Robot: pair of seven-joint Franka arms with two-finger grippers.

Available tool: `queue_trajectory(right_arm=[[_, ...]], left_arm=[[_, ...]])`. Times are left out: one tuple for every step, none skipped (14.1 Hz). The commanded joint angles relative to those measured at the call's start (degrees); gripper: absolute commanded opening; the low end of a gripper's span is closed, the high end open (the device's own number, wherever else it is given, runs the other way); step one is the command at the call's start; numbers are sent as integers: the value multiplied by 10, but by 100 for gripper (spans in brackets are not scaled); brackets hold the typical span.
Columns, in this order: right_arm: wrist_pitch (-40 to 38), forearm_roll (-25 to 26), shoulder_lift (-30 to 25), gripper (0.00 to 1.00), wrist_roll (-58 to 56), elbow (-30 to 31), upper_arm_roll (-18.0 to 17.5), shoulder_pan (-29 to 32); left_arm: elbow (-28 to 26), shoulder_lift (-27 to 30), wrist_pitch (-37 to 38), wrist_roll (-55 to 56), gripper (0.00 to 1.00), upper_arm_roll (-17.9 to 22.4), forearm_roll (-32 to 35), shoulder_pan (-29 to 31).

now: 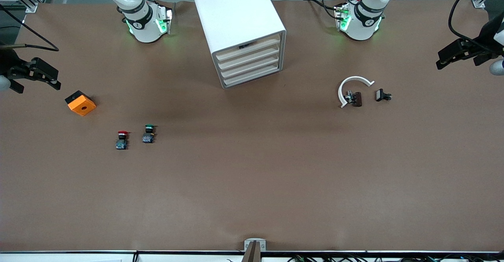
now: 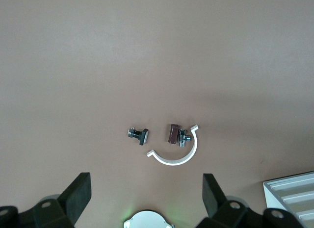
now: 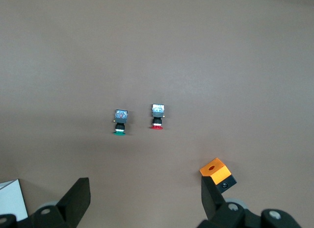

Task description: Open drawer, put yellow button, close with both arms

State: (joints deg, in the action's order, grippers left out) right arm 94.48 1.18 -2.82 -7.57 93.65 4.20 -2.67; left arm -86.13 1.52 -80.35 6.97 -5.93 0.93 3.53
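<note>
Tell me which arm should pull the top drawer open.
Left, marginally: the drawer front angles toward that arm's end. Left gripper and right gripper both hang open over the table ends, about equally far.

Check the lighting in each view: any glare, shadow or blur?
Front view: even light, green glow at both arm bases, soft shadow on the table beside the cabinet. Left wrist view: sharp, faint shadow by the white clip. Right wrist view: sharp, no glare.

The left end effector (image 2: 147, 201) hangs with fingers spread wide over the brown bench (image 2: 147, 51). Mid-frame lie a white curved clip (image 2: 179, 157), a brown-and-metal part (image 2: 175, 135) touching it, and a dark part (image 2: 139, 135) beside. The cabinet (image 2: 292, 191) corner shows.
</note>
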Motion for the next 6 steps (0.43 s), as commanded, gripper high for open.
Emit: queue_trajectory(right_arm=[[-4, 0, 5, 100, 5, -12, -3, 1], [-4, 0, 5, 100, 5, -12, -3, 2], [-4, -1, 5, 100, 5, -12, -3, 2], [-4, -1, 5, 100, 5, -12, -3, 1], [-3, -1, 7, 100, 5, -12, -3, 1], [-4, -1, 7, 100, 5, -12, -3, 0]], left_arm=[[7, 1, 1, -12, 100, 0, -5, 2], [9, 0, 0, -12, 100, 0, -2, 1], [9, -1, -3, -12, 100, 0, 0, 0], [15, -7, -3, -12, 100, 0, 0, -1], [24, -7, -3, -12, 100, 0, 0, 0], [24, -8, -3, -12, 100, 0, 0, -2]])
